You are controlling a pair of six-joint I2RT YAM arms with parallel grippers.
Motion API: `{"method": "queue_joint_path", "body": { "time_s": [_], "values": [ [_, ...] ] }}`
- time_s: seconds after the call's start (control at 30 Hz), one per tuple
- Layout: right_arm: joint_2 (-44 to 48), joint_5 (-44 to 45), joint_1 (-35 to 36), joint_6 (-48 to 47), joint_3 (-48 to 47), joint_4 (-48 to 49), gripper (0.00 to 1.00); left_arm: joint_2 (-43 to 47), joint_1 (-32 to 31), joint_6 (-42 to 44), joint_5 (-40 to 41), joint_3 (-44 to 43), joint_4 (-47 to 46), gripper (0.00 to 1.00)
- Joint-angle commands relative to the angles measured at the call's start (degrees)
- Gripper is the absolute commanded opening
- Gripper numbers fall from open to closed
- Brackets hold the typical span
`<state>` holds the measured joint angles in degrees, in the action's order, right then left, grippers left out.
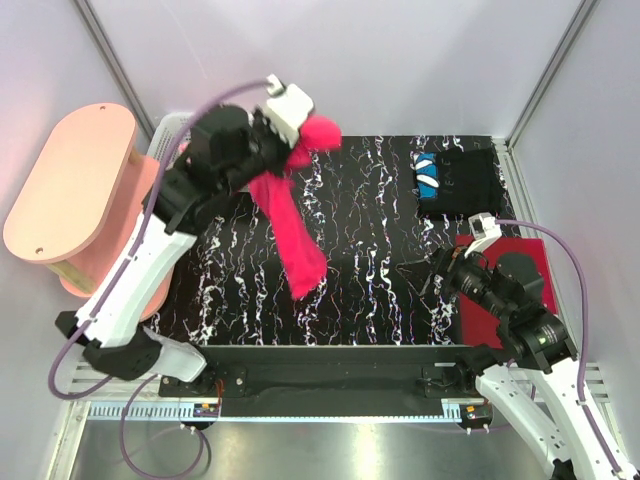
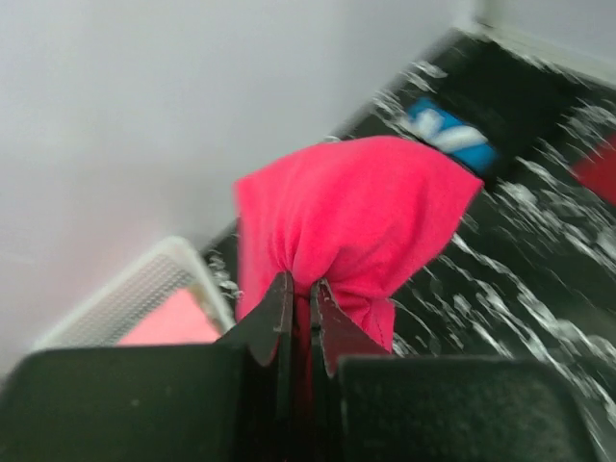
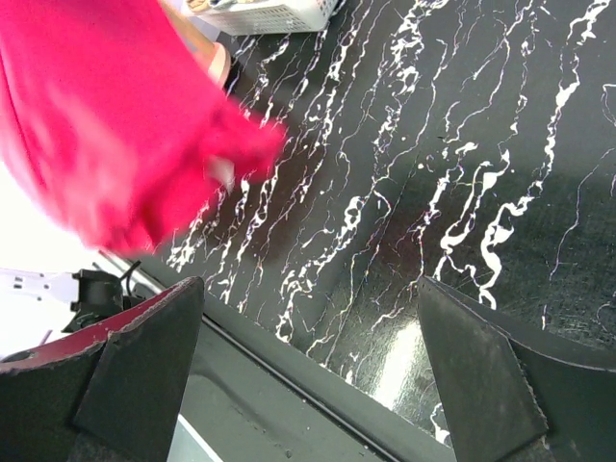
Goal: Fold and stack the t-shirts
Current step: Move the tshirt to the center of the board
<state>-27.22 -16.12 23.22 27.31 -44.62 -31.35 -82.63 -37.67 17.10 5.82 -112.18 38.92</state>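
**Q:** What is taken as done, and what is left?
**A:** A black cloth t-shirt with a blue-white patch [image 1: 465, 185] lies squared at the far right of the black, white-veined worktop [image 1: 370, 260] (judged folded). The crimson-red soft cloth t-shirt [image 1: 290, 225] is not yet folded.

**Q:** Where is it held?
**A:** It is pinched, bunched, in the closed left gripper [image 2: 298, 289] above the far left, with its length hanging down. The right gripper [image 3: 308, 289] is spread wide and empty, well apart.

White arms [image 1: 135, 275], black joints [image 1: 215, 150], purple cables [image 1: 577, 262].
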Motion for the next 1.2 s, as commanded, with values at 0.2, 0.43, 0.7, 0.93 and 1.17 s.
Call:
{"method": "queue_joint_path", "body": {
  "time_s": [0.2,0.43,0.7,0.93,1.17],
  "values": [
    [0.86,0.21,0.16,0.2,-1.52,0.86,1.0,2.66,-8.54,-1.2,-17.78,15.07,8.37,0.0],
    [0.77,1.35,0.16,1.25,-3.1,0.51,1.0,-8.15,-18.04,-1.81,-17.43,4.87,8.46,0.0],
    [0.42,1.27,0.24,0.2,-6.35,-2.04,1.0,-19.4,-19.91,-7.08,-18.06,8.55,6.8,0.99],
    [-0.46,0.21,0.16,-1.29,-6.18,-3.1,1.0,-15.38,-15.06,-4.98,-10.84,24.88,0.73,0.99],
    [-3.44,-0.41,0.16,-1.38,-2.06,-4.24,1.0,-9.3,-11.75,-5.84,-6.36,42.81,-4.36,0.99]
  ]
}}
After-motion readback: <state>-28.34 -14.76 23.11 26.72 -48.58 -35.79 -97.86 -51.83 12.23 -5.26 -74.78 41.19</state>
